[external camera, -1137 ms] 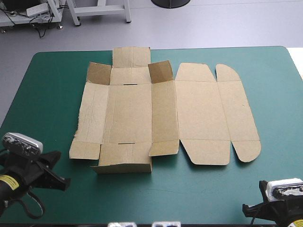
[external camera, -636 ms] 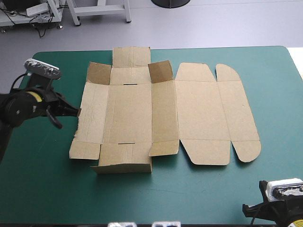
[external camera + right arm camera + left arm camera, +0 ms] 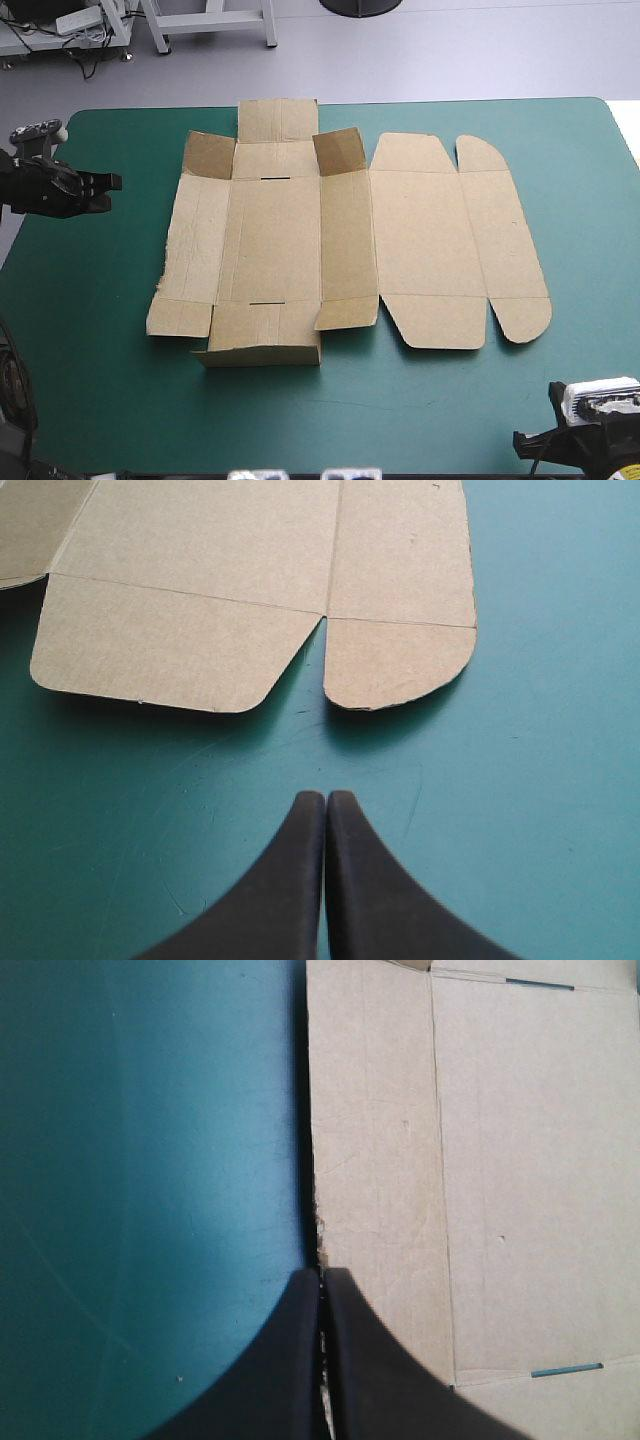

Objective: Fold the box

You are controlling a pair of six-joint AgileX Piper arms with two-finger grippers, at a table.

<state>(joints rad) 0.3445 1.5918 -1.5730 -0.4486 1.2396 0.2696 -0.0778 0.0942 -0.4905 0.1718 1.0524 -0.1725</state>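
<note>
I judge this the opening step: the box (image 3: pixel 400 240) lies mostly flat mid-table on the teal-green cover (image 3: pixel 100 380), a few tabs lifted. My left gripper (image 3: pixel 322 1278) hovers off its left edge, fingers pressed together, empty; the right gripper (image 3: pixel 326 798) rests likewise near the front. Next I must open, slip under that left wall and raise it

Box (image 3: pixel 420 240): plain brown board, faint crease lines. Table cover (image 3: pixel 100 400): teal-green, unpatterned. Fingers (image 3: pixel 290 890): black.
</note>
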